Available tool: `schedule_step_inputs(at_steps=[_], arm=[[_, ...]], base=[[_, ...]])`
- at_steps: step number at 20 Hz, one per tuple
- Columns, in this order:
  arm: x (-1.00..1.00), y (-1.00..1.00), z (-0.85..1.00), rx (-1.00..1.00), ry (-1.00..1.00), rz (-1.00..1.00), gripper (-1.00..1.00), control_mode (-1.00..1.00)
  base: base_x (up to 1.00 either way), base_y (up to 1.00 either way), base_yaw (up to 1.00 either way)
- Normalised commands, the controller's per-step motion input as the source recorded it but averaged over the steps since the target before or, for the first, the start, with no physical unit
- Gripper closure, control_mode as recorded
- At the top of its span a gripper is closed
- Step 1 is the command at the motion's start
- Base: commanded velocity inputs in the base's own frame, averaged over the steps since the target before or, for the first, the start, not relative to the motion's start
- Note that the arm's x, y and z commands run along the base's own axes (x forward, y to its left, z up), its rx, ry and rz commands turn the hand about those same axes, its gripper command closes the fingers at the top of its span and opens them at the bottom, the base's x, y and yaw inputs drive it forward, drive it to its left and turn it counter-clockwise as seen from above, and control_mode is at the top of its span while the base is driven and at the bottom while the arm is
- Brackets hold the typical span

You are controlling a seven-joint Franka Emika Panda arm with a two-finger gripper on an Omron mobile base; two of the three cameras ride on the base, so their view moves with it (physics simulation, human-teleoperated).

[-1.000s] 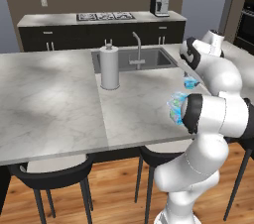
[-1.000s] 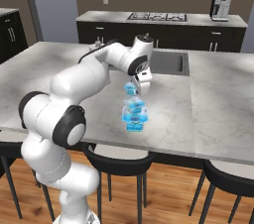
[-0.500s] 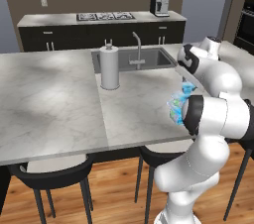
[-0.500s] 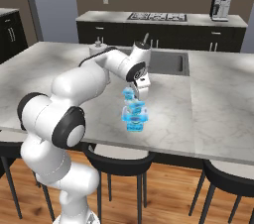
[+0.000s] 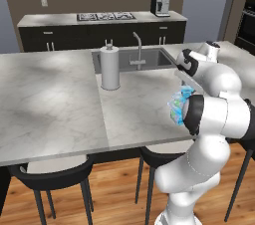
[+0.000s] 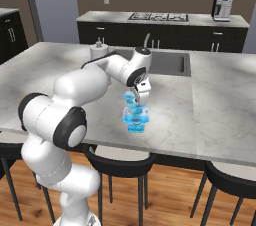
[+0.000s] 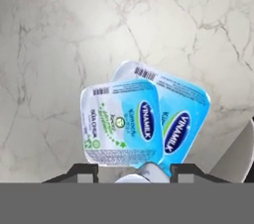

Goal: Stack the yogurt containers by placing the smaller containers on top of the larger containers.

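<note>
Your gripper [image 6: 140,91] is beside the smaller container [image 7: 122,123]; whether its part-open jaws grip it, you cannot tell. That pack lies skewed over the larger container [image 7: 181,116] on the counter [image 6: 200,115], so square it before lowering.

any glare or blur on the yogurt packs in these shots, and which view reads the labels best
Hand view: small pack and large pack sharp, evenly lit, labels legible. Right base view: both packs look soft, a pale blue blur. Left base view: packs mostly hidden behind the arm; bright patches on the counter.
</note>
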Motion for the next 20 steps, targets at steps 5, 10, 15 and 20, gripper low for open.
schedule_step_inputs(at_steps=[5,10,15,20], arm=[[0.23,0.0,-0.09,0.0,0.0,-0.01,1.0,-1.0],[0.26,0.0,-0.08,0.0,-0.01,0.0,1.0,-1.0],[0.1,-0.02,-0.01,0.0,0.0,0.0,1.0,-1.0],[0.0,-0.12,0.0,0.0,0.0,0.0,1.0,-1.0]], base=[[0.0,0.0,0.0],[0.0,0.0,0.0],[0.0,0.0,0.0],[0.0,0.0,0.0]])
